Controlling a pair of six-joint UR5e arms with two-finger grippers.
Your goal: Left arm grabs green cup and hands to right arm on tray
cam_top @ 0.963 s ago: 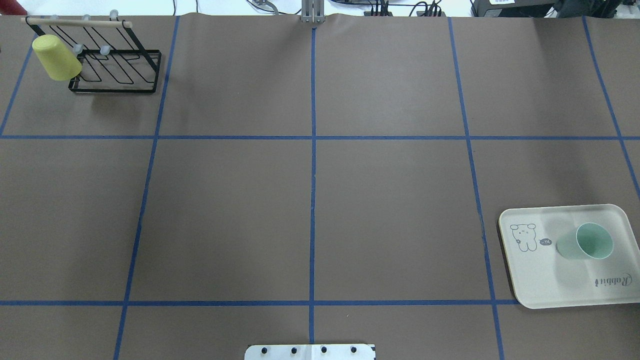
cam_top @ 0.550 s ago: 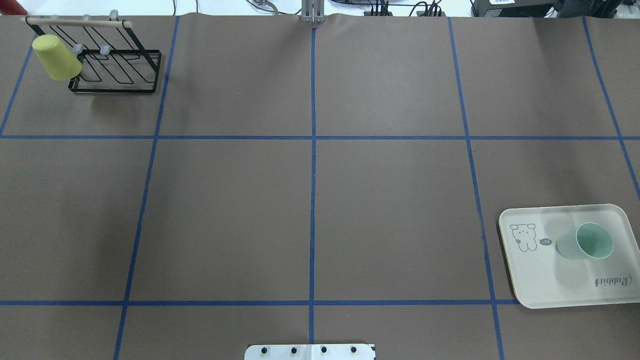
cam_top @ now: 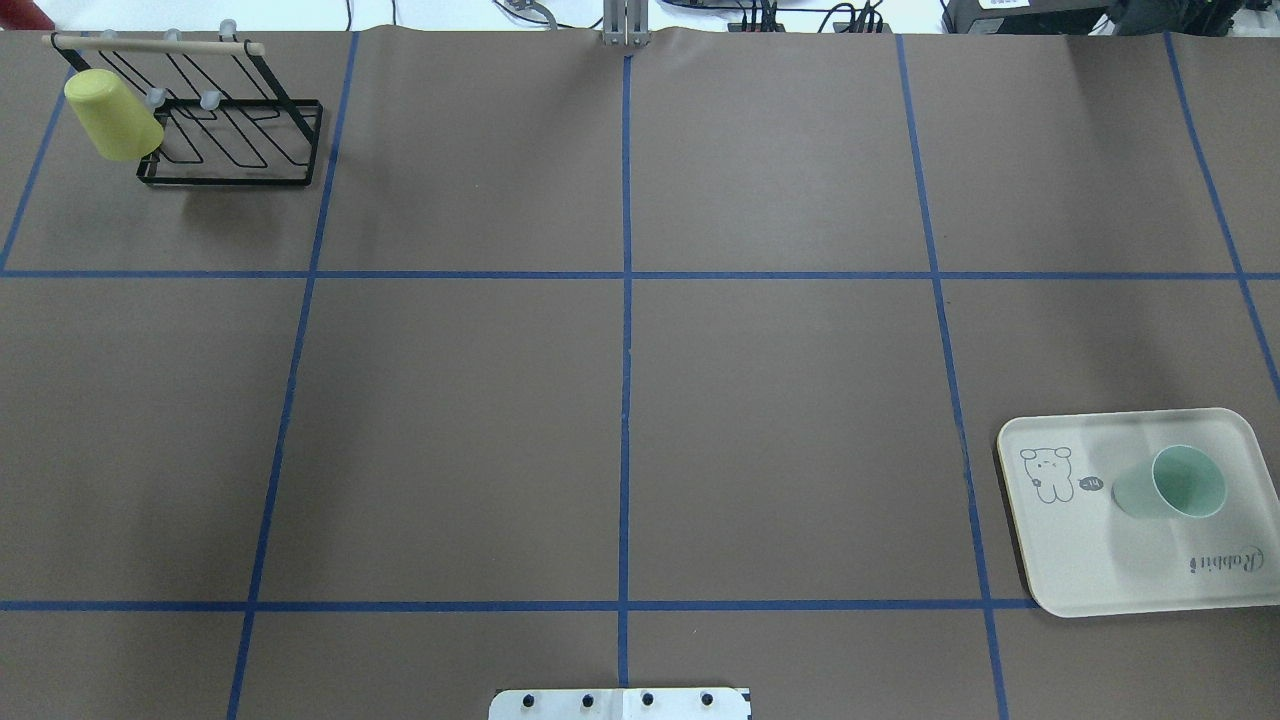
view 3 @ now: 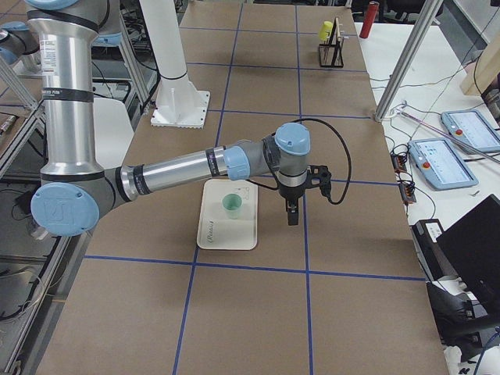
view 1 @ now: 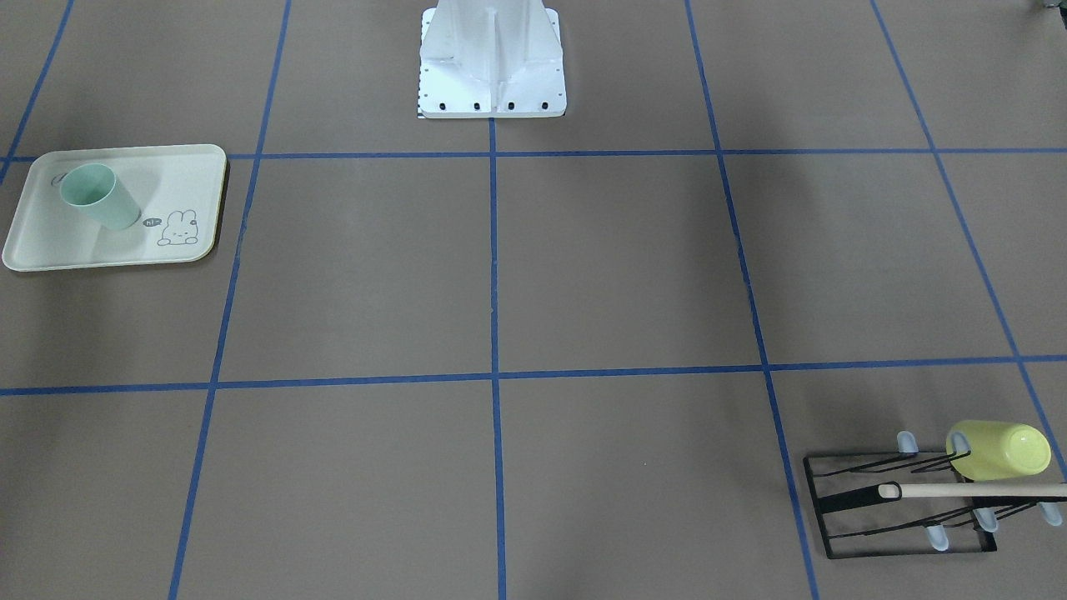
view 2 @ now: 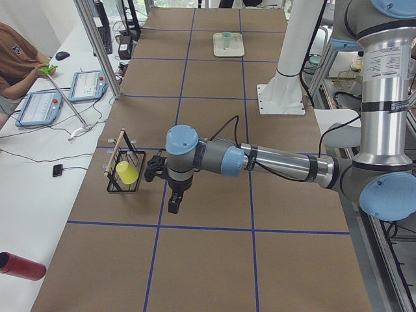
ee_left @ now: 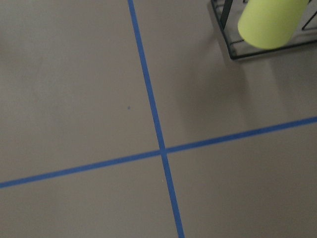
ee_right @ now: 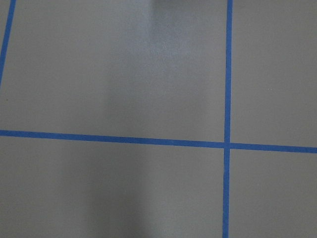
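Observation:
The pale mint-green cup (cam_top: 1170, 485) stands mouth up on the cream tray (cam_top: 1080, 565) at the table's right near side. It also shows in the front-facing view (view 1: 98, 196) on the tray (view 1: 50, 246). The left arm's gripper (view 2: 174, 207) shows only in the exterior left view. It hangs above the table beside the rack, far from the cup, and I cannot tell if it is open. The right arm's gripper (view 3: 292, 217) shows clearly only in the exterior right view. It hangs just beside the tray (view 3: 223, 234) and the cup (view 3: 231, 205), and I cannot tell its state.
A yellow-green cup (cam_top: 112, 115) hangs on a black wire rack (cam_top: 230, 182) with a wooden rod at the far left corner. The left wrist view shows this cup (ee_left: 270, 22). The robot's white base plate (cam_top: 620, 705) sits at the near middle edge. Blue tape lines grid the brown table.

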